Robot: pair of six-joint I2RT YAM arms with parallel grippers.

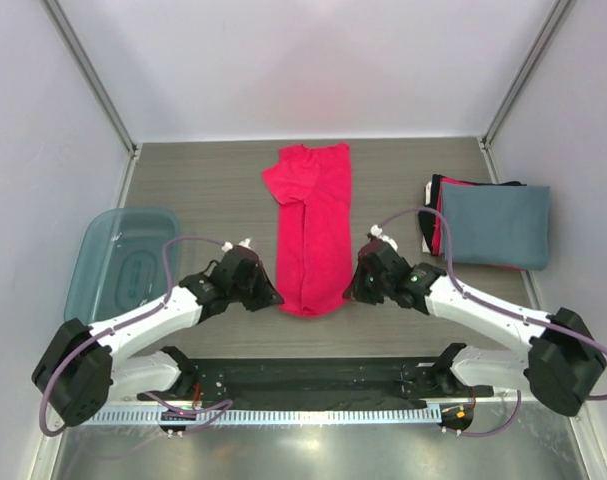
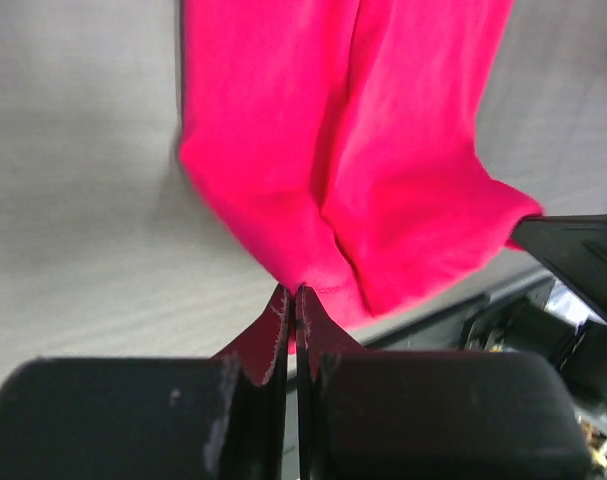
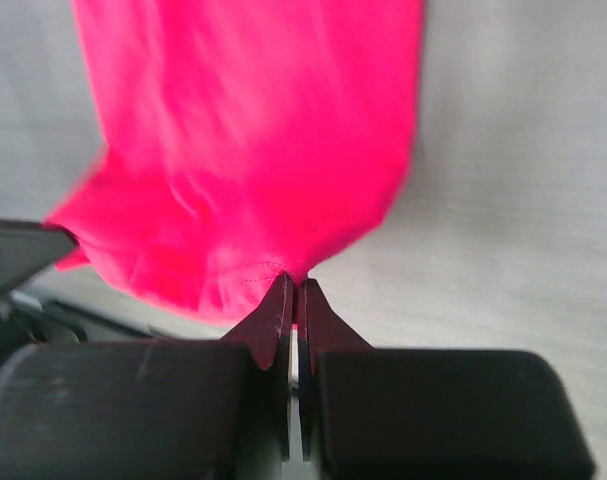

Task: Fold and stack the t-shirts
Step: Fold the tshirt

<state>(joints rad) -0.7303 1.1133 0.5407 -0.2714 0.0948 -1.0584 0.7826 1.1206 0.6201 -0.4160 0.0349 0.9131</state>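
The bright pink-red t-shirt (image 1: 311, 225) lies as a long narrow strip down the table's middle, sleeves folded in. My left gripper (image 1: 268, 297) is shut on its near left corner; the cloth (image 2: 353, 170) is pinched at the tips of my left gripper (image 2: 295, 292). My right gripper (image 1: 351, 292) is shut on the near right corner, with the hem (image 3: 253, 170) pinched between the fingertips of my right gripper (image 3: 294, 283). The near end is lifted a little. A folded slate blue-grey t-shirt (image 1: 495, 224) tops a stack at the right, with red and black edges (image 1: 434, 215) showing on its left side.
A translucent blue plastic bin (image 1: 121, 258) stands at the left, beside the left arm. White walls close the table on three sides. The arms' base rail (image 1: 313, 385) runs along the near edge.
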